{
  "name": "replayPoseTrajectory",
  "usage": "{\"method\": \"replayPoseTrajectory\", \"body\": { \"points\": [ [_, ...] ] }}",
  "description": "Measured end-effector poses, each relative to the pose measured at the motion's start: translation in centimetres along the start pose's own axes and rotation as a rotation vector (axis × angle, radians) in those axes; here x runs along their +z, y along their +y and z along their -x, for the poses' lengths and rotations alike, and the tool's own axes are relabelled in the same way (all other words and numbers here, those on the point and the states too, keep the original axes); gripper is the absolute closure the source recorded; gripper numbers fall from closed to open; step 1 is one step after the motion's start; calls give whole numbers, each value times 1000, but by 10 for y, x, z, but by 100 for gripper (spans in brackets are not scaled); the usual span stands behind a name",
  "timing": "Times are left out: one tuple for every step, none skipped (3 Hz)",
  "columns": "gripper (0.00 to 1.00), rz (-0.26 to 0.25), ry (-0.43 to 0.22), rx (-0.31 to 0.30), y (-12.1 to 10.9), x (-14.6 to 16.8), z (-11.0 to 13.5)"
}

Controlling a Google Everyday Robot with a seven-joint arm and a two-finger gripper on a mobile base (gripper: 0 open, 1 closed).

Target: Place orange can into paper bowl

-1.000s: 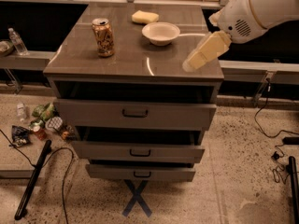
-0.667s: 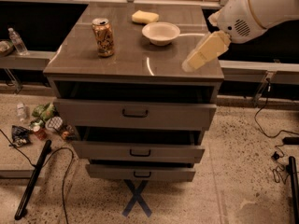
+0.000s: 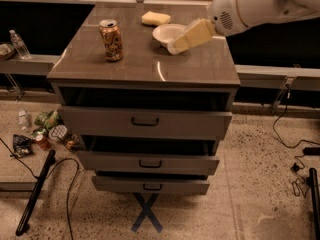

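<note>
The orange can (image 3: 111,40) stands upright on the left part of the grey cabinet top (image 3: 145,66). The white paper bowl (image 3: 165,34) sits at the back middle of the top, empty as far as I can see. My gripper (image 3: 176,46) reaches in from the upper right on the white arm (image 3: 255,6), and its tan tip hangs over the bowl's right edge, hiding part of the rim. It holds nothing that I can see. The can is well to the left of the gripper.
A yellow sponge (image 3: 155,18) lies behind the bowl. The cabinet's three drawers (image 3: 145,121) stand partly pulled out. Litter with a small red can (image 3: 42,140) lies on the floor at the left. Cables (image 3: 295,154) run along the floor on both sides.
My gripper has moved left and toward the back, from the right front part of the top to the bowl's right edge. The can and bowl have not moved.
</note>
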State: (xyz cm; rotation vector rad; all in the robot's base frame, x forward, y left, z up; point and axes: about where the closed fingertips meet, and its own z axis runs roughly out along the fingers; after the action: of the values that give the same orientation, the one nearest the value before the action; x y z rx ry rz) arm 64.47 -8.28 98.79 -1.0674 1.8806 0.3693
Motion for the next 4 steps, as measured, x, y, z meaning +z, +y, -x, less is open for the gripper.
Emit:
{"method": "replayPoseTrajectory", "body": {
  "points": [
    [0,-13,-148,53,-22,54,45],
    [0,20,-241,73,-37,123,87],
    [0,116,-238,70,-19,173,108],
    [0,97,-240,73,-19,168,108]
  ]
}}
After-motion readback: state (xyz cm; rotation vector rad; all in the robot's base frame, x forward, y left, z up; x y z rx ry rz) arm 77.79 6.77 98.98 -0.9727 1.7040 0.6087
